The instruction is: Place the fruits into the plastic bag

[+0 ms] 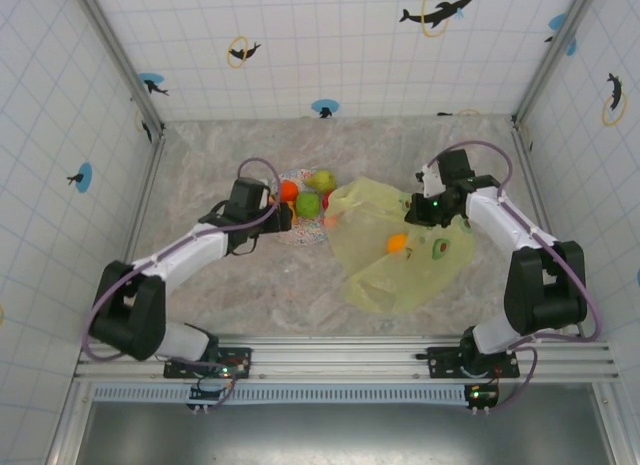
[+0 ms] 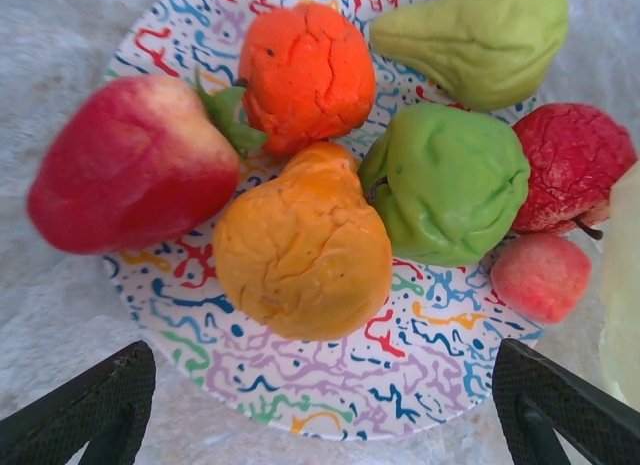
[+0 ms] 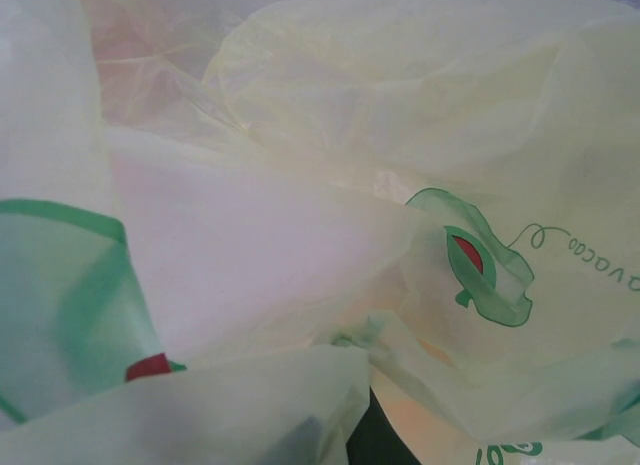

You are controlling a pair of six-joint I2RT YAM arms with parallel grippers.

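the left gripper (image 2: 320, 430) is hovering with its jaws spread wide apart and nothing between them, one finger showing at 7 o'clock and the other at 5 o'clock in the left wrist view. toward 12 o'clock from them, the orange pear-shaped fruit (image 2: 305, 250) is lying nearest on the plate (image 2: 400, 385). the green apple (image 2: 450, 180) is pressing on it at 3 o'clock, the strawberry is crowding it at 9 o'clock, and the crinkled orange fruit (image 2: 305, 70) is sitting at its 12 o'clock. farther out, the pear (image 2: 475, 40) is lying at 1 o'clock, the red apple at 3 o'clock and a small pink-red piece (image 2: 540, 275) at 4 o'clock.

because the fruits are packing so tightly, fingers coming down around one are likely to be shoving its neighbours, rolling a glossy piece off the rim or dragging the plate.

in the top view the right gripper (image 1: 425, 207) is sitting at the 1 o'clock edge of the bag (image 1: 400, 270). its camera is pressing into crumpled film, so i cannot tell whether the shut jaws are pinching plastic. the bag is lying slack beside the plate's 3 o'clock side, with an orange piece (image 1: 398, 243) showing at it, inside or on top i cannot tell. if the mouth is sagging closed, a dropped fruit risks landing on the film and rolling away.
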